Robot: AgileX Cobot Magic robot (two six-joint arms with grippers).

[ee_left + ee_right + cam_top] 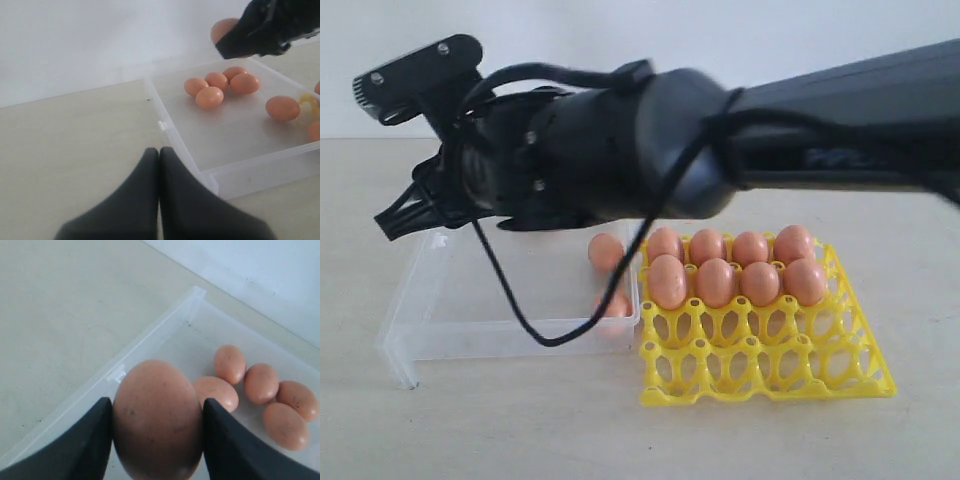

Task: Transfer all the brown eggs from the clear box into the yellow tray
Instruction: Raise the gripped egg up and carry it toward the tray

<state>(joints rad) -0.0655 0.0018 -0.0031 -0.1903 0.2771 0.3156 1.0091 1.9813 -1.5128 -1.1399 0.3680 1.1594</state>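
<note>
Right gripper (157, 435): matte black fingers pinch one smooth, faintly speckled brown egg (155, 390) by its sides, above the clear box (510, 335), a shallow rectangle of transparent plastic. Loose eggs (215, 87) lie clustered on its floor. Yellow tray (770, 370), an open lattice just beside the box: eight oval eggs (735, 265) fill the two far rows. Left gripper (159, 165): tapered dark fingers pressed together, holding nothing.

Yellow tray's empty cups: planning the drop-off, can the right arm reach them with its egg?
Probably yes. The right gripper holds an egg above the clear box, and the yellow tray has two front rows empty, nothing covering them.
</note>
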